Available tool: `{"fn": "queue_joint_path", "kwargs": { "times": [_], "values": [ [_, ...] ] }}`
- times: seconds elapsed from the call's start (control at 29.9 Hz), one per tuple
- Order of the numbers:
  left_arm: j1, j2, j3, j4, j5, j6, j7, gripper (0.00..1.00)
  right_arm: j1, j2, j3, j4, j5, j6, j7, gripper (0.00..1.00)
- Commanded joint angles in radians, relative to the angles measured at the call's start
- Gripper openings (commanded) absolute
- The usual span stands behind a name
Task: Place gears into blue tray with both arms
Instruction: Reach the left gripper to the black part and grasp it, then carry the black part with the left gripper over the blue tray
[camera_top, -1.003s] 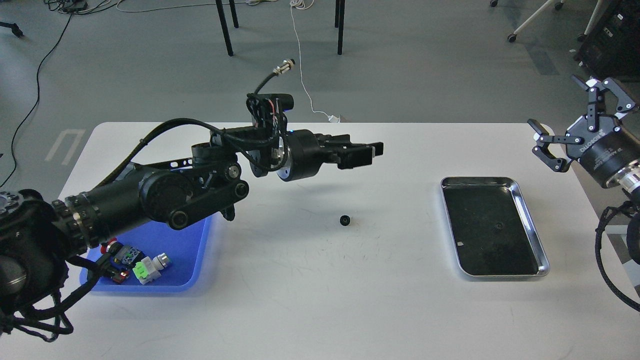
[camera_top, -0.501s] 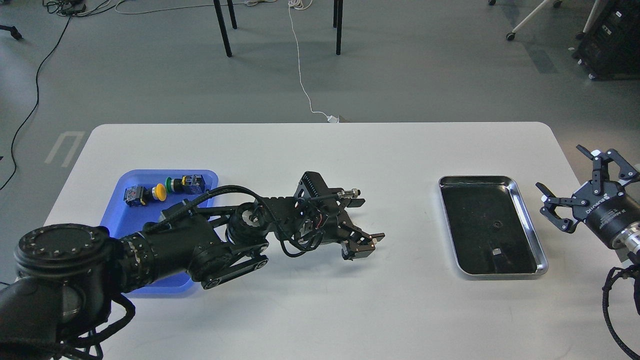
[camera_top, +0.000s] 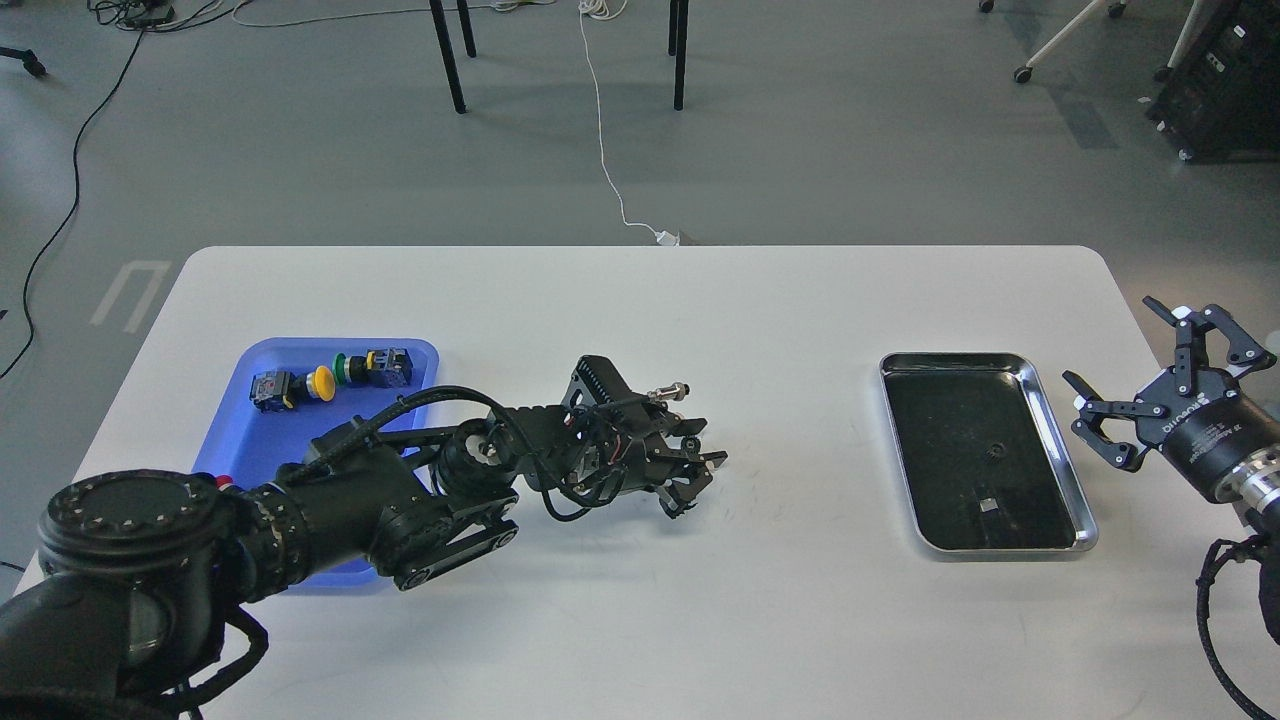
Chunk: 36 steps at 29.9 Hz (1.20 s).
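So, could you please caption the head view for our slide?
Left gripper low over the white table, right gripper open beside the steel tray holding one gear.

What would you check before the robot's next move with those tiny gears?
1. Left hand down at the table over the loose gear's spot: ok.
2. Gear actually held by the left hand: cannot tell, it is hidden.
3. Second gear lying in the steel tray: ok, untouched.
4. Right hand open, beside the steel tray: ok.
5. Bare room in the blue tray beside the push-button switches: ok.
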<state>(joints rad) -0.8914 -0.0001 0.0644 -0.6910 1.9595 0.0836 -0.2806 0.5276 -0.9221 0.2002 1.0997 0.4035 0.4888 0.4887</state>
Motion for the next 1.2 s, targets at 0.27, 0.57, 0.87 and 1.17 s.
{"fn": "queue_joint_path", "kwargs": {
  "times": [0.27, 0.57, 0.87, 1.17],
  "values": [
    [0.015, 0.015, -0.002, -0.002, -0.002, -0.001, -0.009, 0.34, 0.0, 0.0, 0.004, -0.001, 0.0, 0.0, 0.0, 0.99],
    [0.017, 0.034, -0.002, -0.005, -0.002, -0.004, -0.022, 0.19, -0.008, -0.004, 0.007, -0.006, 0.0, 0.0, 0.0, 0.99],
    [0.012, 0.057, -0.009, -0.016, -0.051, -0.002, -0.022, 0.12, -0.008, -0.009, 0.008, -0.009, 0.0, 0.0, 0.0, 0.99],
    [-0.02, 0.11, -0.014, -0.084, -0.091, -0.002, -0.022, 0.12, -0.008, -0.007, 0.028, -0.009, -0.002, 0.0, 0.0, 0.99]
  ]
}}
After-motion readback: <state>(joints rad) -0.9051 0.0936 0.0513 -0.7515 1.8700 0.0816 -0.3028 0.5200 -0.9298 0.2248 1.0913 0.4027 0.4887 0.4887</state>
